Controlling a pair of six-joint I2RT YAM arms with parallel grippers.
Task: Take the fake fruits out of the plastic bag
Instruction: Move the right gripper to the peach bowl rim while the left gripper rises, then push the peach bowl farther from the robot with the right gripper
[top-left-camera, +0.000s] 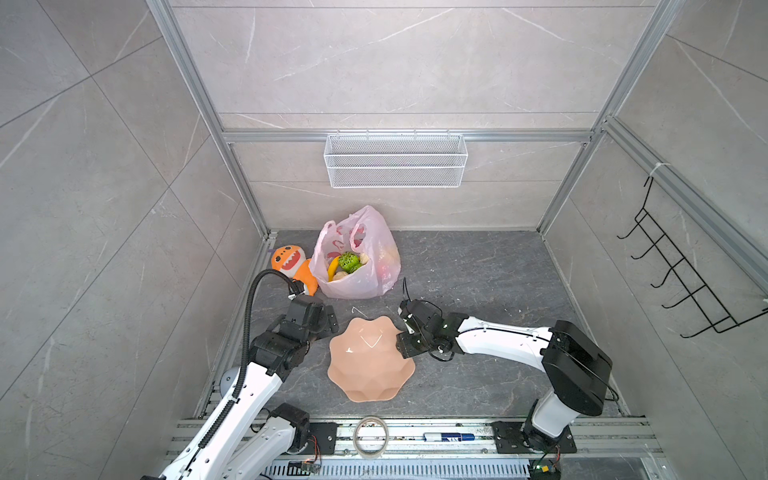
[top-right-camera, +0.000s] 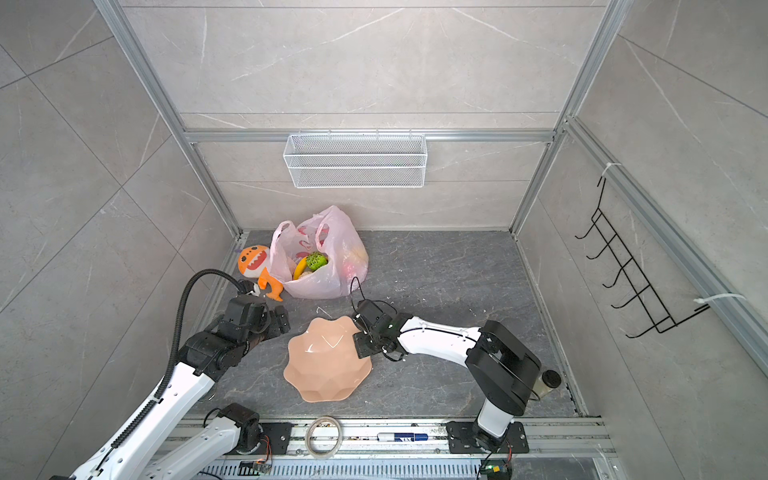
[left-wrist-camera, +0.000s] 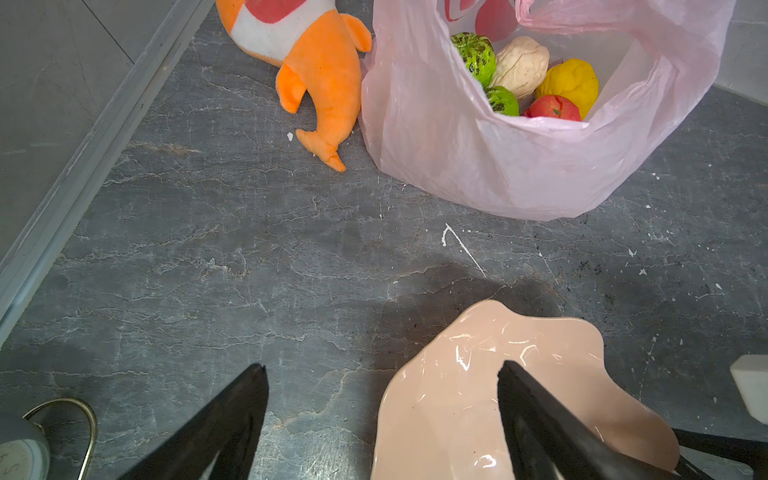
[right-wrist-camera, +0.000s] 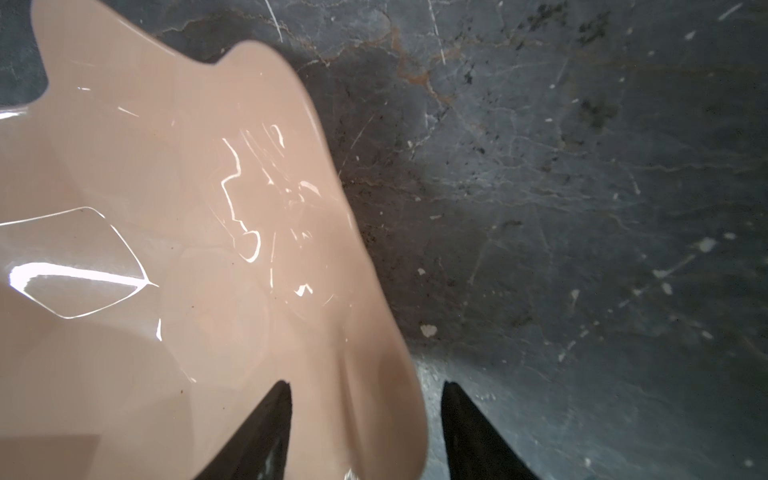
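Grey marble-look walls close in a dark stone worktop (top-left-camera: 478, 282), and a white wire basket (top-left-camera: 395, 160) hangs on the back wall. Toward the back left of the worktop stands the pink plastic bag (top-left-camera: 365, 286) with its mouth open upward. An orange plush shark (top-left-camera: 286, 262) on its left side presses a fin against it. A peach scalloped bowl (top-left-camera: 370, 365) sits nearer the front, apart from the bag.

The left end effector (left-wrist-camera: 382, 365) hovers at the bowl's left edge with its jaws spread wide and nothing between them. One finger shows over the bowl, the other over bare worktop. The right end effector (right-wrist-camera: 365, 384) is at the bowl's right edge, jaws apart and straddling the rim, one finger over the inside and one outside, not clamped on it.

The fake fruits (top-right-camera: 316, 262) lie inside the bag: a banana (top-left-camera: 333, 268), a green bumpy ball (top-left-camera: 348, 262), a cream lumpy piece (left-wrist-camera: 521, 66), a yellow lemon (left-wrist-camera: 569, 81) and a red apple (left-wrist-camera: 552, 109).
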